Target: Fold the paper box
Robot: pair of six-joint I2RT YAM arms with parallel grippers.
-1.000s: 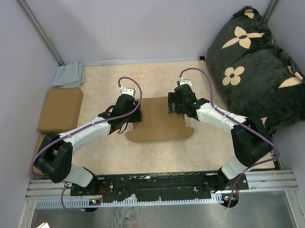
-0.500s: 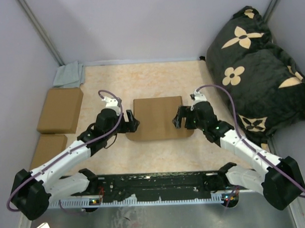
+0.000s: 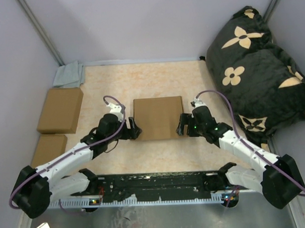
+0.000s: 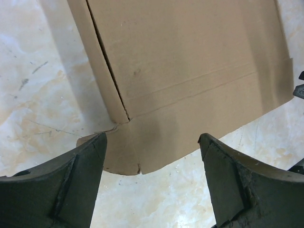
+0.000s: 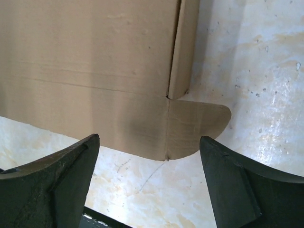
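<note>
A: Where does everything stand?

B: The box [image 3: 157, 116] lies flat in the middle of the counter [image 3: 156, 76], with its front flap [image 4: 199, 123] at the near edge. The left tool [image 3: 133, 128] sits just beside the near-left corner and the right tool [image 3: 181, 124] just beside the near-right one. Both are spread wide and hold nothing.

A: What worries you most?

B: The corners. In the right wrist view, a rounded right tab [image 5: 199, 126] sticks out past the side wall [image 5: 185, 47]. In the left wrist view, the left tab [image 4: 123, 152] looks creased and a bit ragged. A finger coming in carelessly could crush a tab instead of tucking it in.

A: Could the box slide?

B: I think so. Nothing pins it down and the counter looks smooth. If one tool pushes without the other bracing, the box may skid or turn, perhaps toward the finished boxes [image 3: 60, 109] on the left.

A: And the grip itself?

B: The cardboard is thin and lies low on the counter. The fingers might close and catch nothing. They might also pinch a single layer and bend the flap away from its fold line. An uneven lift by the two arms would twist the box, and the side wall could pop out.
</note>
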